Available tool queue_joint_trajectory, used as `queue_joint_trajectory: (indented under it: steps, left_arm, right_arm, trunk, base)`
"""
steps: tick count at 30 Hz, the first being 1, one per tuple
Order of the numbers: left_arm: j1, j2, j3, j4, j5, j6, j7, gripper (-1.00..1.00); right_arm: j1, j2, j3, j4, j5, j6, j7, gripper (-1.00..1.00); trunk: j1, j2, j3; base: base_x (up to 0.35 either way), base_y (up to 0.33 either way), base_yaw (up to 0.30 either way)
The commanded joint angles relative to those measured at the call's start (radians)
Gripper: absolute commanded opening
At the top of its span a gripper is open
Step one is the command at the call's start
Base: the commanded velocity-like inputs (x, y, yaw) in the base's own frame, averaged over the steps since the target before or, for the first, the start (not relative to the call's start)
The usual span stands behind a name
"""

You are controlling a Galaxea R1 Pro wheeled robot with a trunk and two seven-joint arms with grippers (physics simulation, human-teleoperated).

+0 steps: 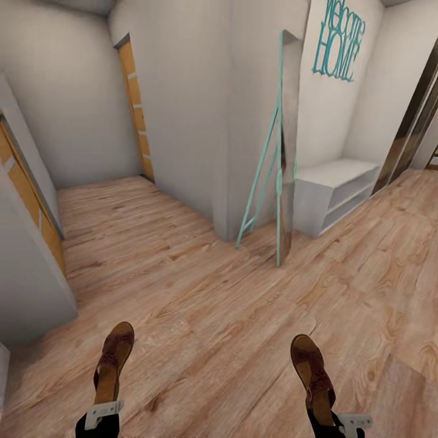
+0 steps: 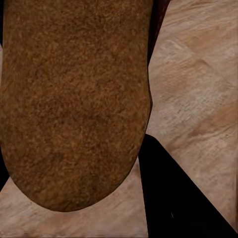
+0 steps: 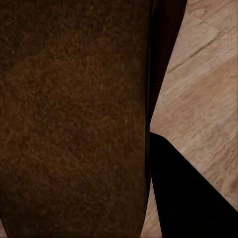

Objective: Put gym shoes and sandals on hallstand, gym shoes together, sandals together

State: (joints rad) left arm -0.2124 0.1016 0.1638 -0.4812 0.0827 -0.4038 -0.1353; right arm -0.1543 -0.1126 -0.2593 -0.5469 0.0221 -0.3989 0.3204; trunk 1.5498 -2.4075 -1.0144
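Low in your head view, your left gripper pinches one dark brown leather sandal and your right gripper pinches the other, both above the light wood-plank floor. Ahead to your right stands the pale grey shelved hallstand, beside a teal-framed leaning mirror.
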Motion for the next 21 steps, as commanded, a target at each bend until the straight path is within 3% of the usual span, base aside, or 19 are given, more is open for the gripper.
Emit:
queue_joint_trajectory:
  steps: [1,12,21]
  left_arm:
    - [-0.001,0.000,0.004,0.001,0.006,-0.001,-0.007,-1.00]
    - [-0.001,0.001,0.004,0.001,0.006,-0.001,-0.007,-1.00]
    - [-0.001,0.001,0.003,0.001,0.006,-0.001,-0.007,-1.00]
  right_arm:
    - [0.000,0.001,-0.006,0.001,-0.001,-0.001,0.009,-1.00]
    - [0.000,0.001,-0.006,0.001,-0.001,-0.001,0.009,-1.00]
    - [0.000,0.001,-0.006,0.001,-0.001,-0.001,0.009,-1.00]
  trunk:
    - [0.000,0.000,-0.001]
    - [0.000,0.000,-0.001]
    - [0.000,0.000,-0.001]
  base:
    - [0.000,-0.269,0.276]
    - [-0.139,-0.233,0.276]
    - [-0.062,-0.046,0.276]
